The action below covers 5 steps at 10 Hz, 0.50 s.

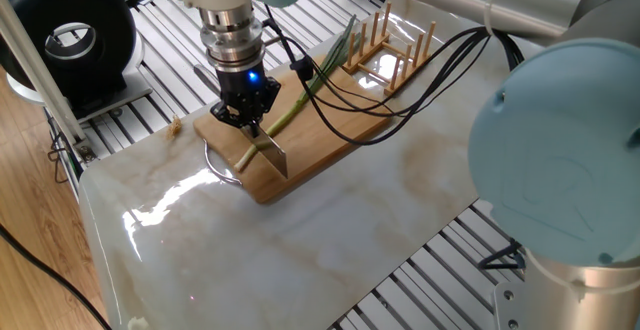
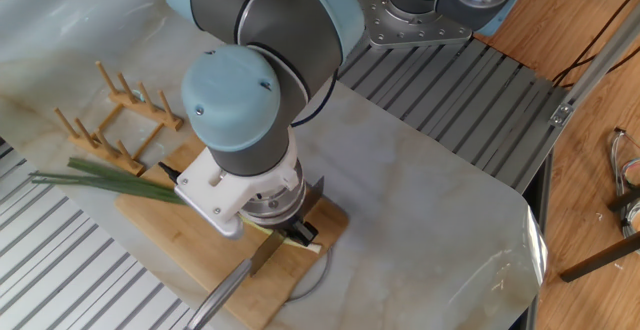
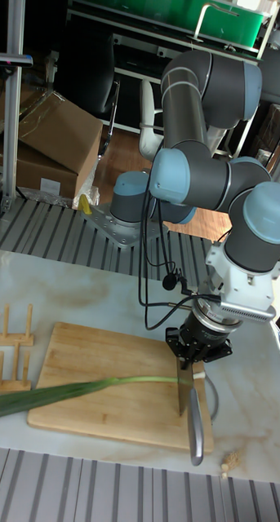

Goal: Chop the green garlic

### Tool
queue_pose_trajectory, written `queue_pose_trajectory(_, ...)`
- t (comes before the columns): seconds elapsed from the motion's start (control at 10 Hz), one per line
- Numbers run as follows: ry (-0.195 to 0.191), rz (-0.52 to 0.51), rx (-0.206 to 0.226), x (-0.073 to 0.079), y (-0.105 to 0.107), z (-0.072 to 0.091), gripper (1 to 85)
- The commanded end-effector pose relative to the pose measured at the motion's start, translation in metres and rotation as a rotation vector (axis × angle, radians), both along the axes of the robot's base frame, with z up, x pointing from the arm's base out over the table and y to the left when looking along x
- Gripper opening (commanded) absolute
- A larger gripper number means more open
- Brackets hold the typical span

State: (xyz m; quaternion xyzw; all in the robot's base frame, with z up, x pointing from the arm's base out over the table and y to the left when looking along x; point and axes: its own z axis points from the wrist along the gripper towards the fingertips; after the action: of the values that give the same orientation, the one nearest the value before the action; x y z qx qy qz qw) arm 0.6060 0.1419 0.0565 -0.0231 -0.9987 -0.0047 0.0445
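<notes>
green garlic point(image 3: 91, 387): 1 | knife point(image 3: 186, 397): 1 | cutting board point(image 3: 99, 351): 1 | peg rack point(image 2: 110, 120): 1

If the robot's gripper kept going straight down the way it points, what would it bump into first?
Probably the knife it is holding, whose blade sits right under the gripper. The blade rests across the green garlic, with the cutting board beneath. Exact depth is hard to judge.

**Green garlic: position on board**

The green garlic point(image 3: 91, 387) lay flat and lengthwise along the cutting board point(image 3: 82, 351). Its pale whitish end sat under the knife blade point(image 3: 184, 390); its dark green leaves extended beyond the board's far edge.
</notes>
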Motion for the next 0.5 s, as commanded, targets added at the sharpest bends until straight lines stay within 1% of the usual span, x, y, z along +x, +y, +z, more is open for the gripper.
queue_pose_trajectory(0.0, -0.005, 0.01, -0.005, 0.0, -0.002, 0.003, 1.3)
queue_pose_trajectory(0.1, 0.002, 0.022, -0.005, -0.002, -0.004, 0.009, 1.3)
queue_pose_trajectory(0.2, 0.002, 0.031, 0.005, -0.004, -0.001, 0.013, 1.3)
queue_pose_trajectory(0.3, -0.005, 0.03, 0.02, -0.003, 0.004, 0.014, 1.3)
queue_pose_trajectory(0.4, -0.022, 0.016, 0.035, 0.001, 0.01, 0.01, 1.3)
